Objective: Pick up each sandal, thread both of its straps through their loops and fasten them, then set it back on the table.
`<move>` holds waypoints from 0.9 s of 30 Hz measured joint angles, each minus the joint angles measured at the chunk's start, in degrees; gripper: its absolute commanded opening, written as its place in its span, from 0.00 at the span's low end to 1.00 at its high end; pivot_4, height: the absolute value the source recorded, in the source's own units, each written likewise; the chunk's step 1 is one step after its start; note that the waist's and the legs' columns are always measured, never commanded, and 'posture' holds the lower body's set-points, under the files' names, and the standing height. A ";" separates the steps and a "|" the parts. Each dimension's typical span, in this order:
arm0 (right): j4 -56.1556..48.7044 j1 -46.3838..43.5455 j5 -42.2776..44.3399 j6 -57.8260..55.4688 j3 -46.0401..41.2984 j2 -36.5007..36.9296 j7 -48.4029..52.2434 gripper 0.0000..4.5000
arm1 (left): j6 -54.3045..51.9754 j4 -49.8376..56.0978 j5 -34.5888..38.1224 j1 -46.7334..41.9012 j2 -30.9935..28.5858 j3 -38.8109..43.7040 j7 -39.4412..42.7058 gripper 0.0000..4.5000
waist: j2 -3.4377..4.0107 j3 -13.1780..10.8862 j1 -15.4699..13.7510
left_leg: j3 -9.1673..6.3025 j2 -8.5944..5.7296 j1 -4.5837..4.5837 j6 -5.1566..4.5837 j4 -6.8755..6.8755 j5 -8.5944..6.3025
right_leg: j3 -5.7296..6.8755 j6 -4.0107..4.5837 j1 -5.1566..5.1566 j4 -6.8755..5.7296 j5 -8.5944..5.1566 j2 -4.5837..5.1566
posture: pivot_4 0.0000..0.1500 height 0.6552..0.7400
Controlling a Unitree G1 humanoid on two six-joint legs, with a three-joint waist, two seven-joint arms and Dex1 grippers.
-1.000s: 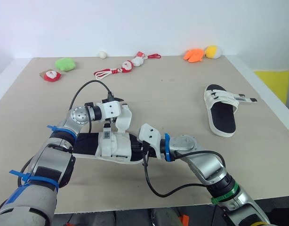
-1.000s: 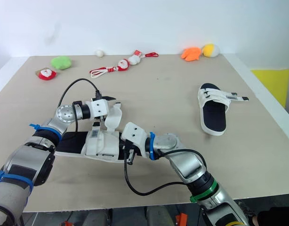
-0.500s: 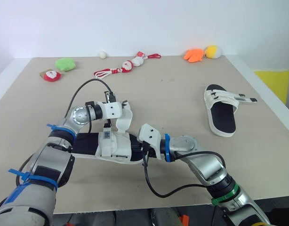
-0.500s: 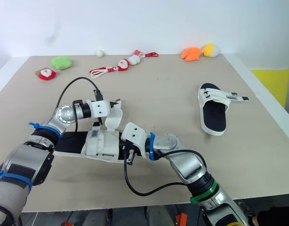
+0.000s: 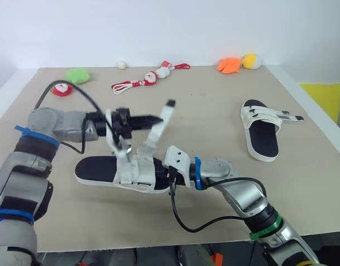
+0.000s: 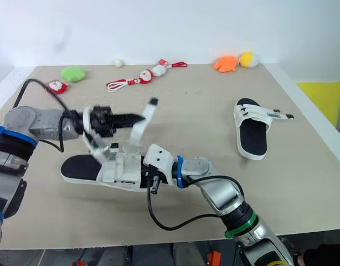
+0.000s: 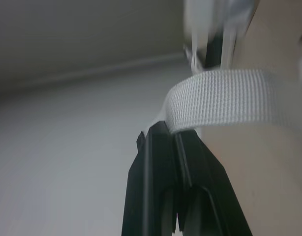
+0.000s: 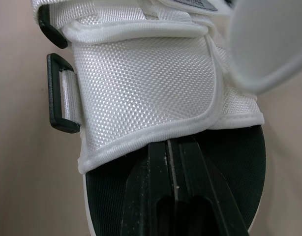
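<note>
A white-strapped sandal with a black footbed [image 5: 98, 169] lies at the table's front centre. My right gripper [image 5: 159, 178] is shut over the middle of its footbed at the rim of the white upper [image 8: 146, 93], with a black loop [image 8: 55, 93] off to the side. My left gripper [image 5: 157, 118] hovers above the sandal, shut on a white webbing strap [image 5: 165, 113] that stands up from the upper; the left wrist view shows the strap [image 7: 225, 101] pinched by the black fingers [image 7: 161, 162]. The second sandal [image 5: 258, 130] lies at the right, its strap ends sticking out sideways.
Along the far edge sit a green plush [image 5: 77, 75], a small red toy [image 5: 62, 88], a red cord with small figures [image 5: 142, 80], a white ball [image 5: 122, 64] and orange and yellow plushes [image 5: 239, 62]. Bare tabletop separates the two sandals.
My left arm has swung out to the left and its gripper has pulled the strap up, so the strap now stands raised above the sandal. The right gripper has stayed put.
</note>
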State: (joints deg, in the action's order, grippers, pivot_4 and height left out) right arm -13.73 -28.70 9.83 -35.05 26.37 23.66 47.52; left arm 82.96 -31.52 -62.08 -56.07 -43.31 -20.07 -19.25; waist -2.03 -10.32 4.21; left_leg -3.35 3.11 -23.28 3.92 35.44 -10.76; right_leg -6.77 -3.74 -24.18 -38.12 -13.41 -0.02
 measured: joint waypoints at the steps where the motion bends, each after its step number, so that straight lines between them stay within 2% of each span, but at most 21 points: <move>1: 0.15 -0.11 -0.01 0.09 0.02 0.02 0.12 0.00 | 0.91 2.39 -0.58 1.13 -0.10 0.49 -0.69 0.00 | 0.00 0.00 -0.01 | 0.00 0.00 0.00 0.03 0.00 0.02 | 0.00 -0.02 0.00 0.00 0.01 0.01 | 1.00 1.00; 4: 0.52 -0.53 -0.03 0.43 0.09 0.35 0.88 0.00 | 2.57 8.05 -1.97 3.73 -0.43 2.31 -1.77 0.00 | 0.00 0.00 -0.05 | 0.00 -0.03 0.00 0.06 0.01 0.04 | -0.01 -0.06 0.01 0.00 0.04 0.04 | 1.00 1.00; 5: 0.71 -0.65 -0.05 0.64 0.11 0.46 1.15 0.00 | 2.79 9.12 -2.83 4.33 -0.55 2.96 -2.14 0.06 | 0.00 0.00 -0.06 | 0.00 -0.05 0.00 0.06 0.02 0.04 | -0.01 -0.06 0.01 0.00 0.04 0.05 | 1.00 1.00; 8: 1.35 -1.02 -0.09 1.05 0.17 0.52 1.64 0.00 | 2.44 10.53 -3.15 4.94 -0.56 4.45 -3.79 0.28 | 0.00 0.00 -0.07 | 0.01 -0.13 -0.01 0.05 0.03 0.04 | -0.01 -0.07 0.04 0.00 0.04 0.14 | 1.00 1.00; 14: 2.21 -1.51 -0.52 1.67 0.36 0.51 2.47 0.00 | 1.50 12.30 -2.51 6.68 -0.61 6.52 -5.55 0.93 | 0.00 0.00 -0.04 | 0.00 -0.15 0.06 0.04 0.04 0.05 | -0.01 -0.09 0.10 0.00 0.05 0.16 | 1.00 1.00; 15: 2.29 -1.52 -0.56 1.70 0.33 0.51 2.55 0.00 | 1.54 12.55 -2.00 7.04 -0.68 6.96 -5.56 0.99 | -0.01 0.01 -0.05 | 0.00 -0.15 0.07 0.04 0.05 0.06 | 0.00 -0.10 0.12 0.00 0.05 0.17 | 1.00 1.00; 23: 2.26 -1.51 -1.05 1.95 0.37 0.59 2.98 0.00 | 2.96 15.35 4.54 12.69 -2.86 7.33 -0.52 0.99 | -0.01 0.01 -0.05 | 0.00 -0.18 0.15 0.04 0.07 0.05 | 0.00 -0.09 0.21 0.01 0.05 0.21 | 1.00 1.00; 27: 2.21 -1.50 -1.19 2.00 0.45 0.57 3.00 0.00 | 2.81 16.96 10.73 16.28 -5.50 6.93 4.21 0.99 | -0.01 0.01 -0.02 | 0.01 -0.18 0.15 0.04 0.07 0.05 | -0.01 -0.09 0.21 0.01 0.05 0.21 | 1.00 1.00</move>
State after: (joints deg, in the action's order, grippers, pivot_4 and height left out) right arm -11.52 -30.20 8.64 -33.05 26.82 24.23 50.52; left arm 85.77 -14.56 -51.35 -39.80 -48.82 -13.14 -15.04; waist -2.03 -10.30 4.19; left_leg -3.34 2.93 -23.12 3.96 35.51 -10.71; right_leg -6.78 -3.83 -23.97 -38.12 -13.36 0.19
